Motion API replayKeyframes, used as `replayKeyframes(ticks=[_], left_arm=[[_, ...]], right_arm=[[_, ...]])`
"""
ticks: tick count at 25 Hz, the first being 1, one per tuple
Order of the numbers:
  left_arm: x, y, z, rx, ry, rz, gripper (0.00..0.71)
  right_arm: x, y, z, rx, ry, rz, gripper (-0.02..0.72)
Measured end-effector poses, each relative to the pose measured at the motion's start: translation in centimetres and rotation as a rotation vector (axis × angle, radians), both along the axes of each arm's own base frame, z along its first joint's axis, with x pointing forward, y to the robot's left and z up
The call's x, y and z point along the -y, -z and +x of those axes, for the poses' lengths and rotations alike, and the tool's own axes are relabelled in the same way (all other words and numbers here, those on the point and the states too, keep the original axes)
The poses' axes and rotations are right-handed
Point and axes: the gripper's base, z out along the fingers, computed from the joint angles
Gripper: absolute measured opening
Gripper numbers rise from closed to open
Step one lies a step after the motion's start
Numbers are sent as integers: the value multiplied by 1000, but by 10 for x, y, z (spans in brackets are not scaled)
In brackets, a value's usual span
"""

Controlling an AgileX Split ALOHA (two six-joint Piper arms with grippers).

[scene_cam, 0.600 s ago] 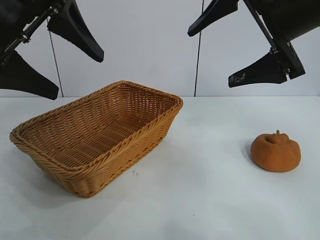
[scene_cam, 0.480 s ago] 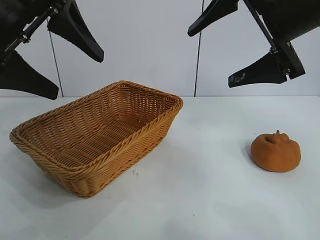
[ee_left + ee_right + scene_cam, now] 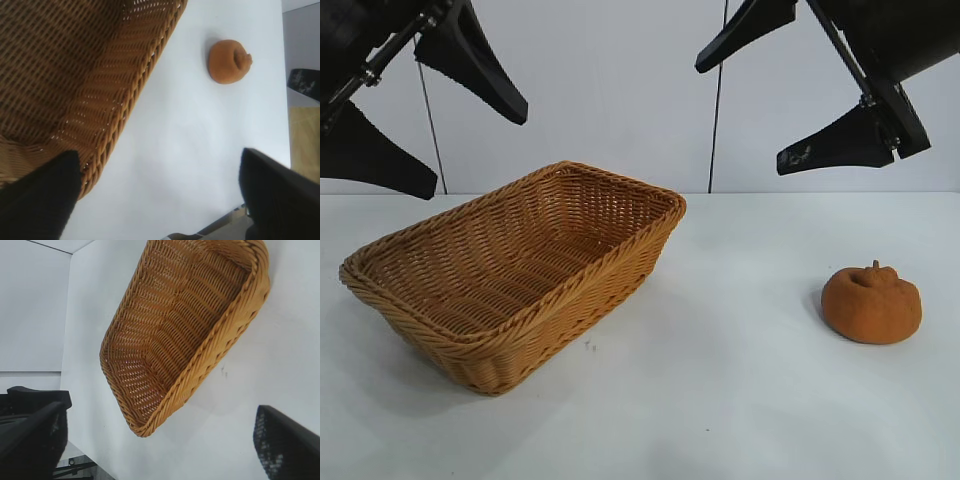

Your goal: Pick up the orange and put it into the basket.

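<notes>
The burnt-orange orange (image 3: 871, 303) sits on the white table at the right, stem nub up; it also shows in the left wrist view (image 3: 228, 61). The tan wicker basket (image 3: 510, 270) stands empty at the left and also shows in the left wrist view (image 3: 75, 75) and the right wrist view (image 3: 190, 325). My left gripper (image 3: 425, 115) hangs open high above the basket's left end. My right gripper (image 3: 750, 105) hangs open high above the table, above and left of the orange. Both are empty.
The white table (image 3: 720, 400) runs to a white wall behind. In the left wrist view the table's edge (image 3: 235, 210) and the floor beyond it show, and a dark object (image 3: 305, 82) lies off the table.
</notes>
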Motion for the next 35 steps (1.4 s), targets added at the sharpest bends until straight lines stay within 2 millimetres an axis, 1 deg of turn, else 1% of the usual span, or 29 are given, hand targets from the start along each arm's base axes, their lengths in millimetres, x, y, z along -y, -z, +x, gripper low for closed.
replayKeyframes(ticks=[11, 13, 16, 18, 21, 25, 29, 32, 35], left_arm=[[-1, -1, 3, 32, -27, 5, 612], [-4, -1, 5, 37, -33, 15, 612], [-17, 1, 8, 25, -60, 34, 612], [-29, 3, 9, -8, -92, 48, 612], [-39, 6, 7, -63, -112, 85, 612], [-43, 11, 2, -145, -118, 136, 612], [-47, 16, -5, -264, -171, 165, 612], [-46, 22, -10, -329, -215, 190, 612], [-44, 28, -11, -355, -331, 194, 612]], right_arm=[[0, 0, 0, 0, -1, -2, 694], [0, 0, 0, 0, -1, -2, 694], [0, 0, 0, 0, -1, -2, 694], [0, 0, 0, 0, -1, -2, 694], [0, 0, 0, 0, -1, -2, 694], [0, 0, 0, 0, -1, -2, 694], [0, 0, 0, 0, -1, -2, 694], [0, 0, 0, 1, 0, -3, 694], [0, 0, 0, 1, 0, -3, 694]])
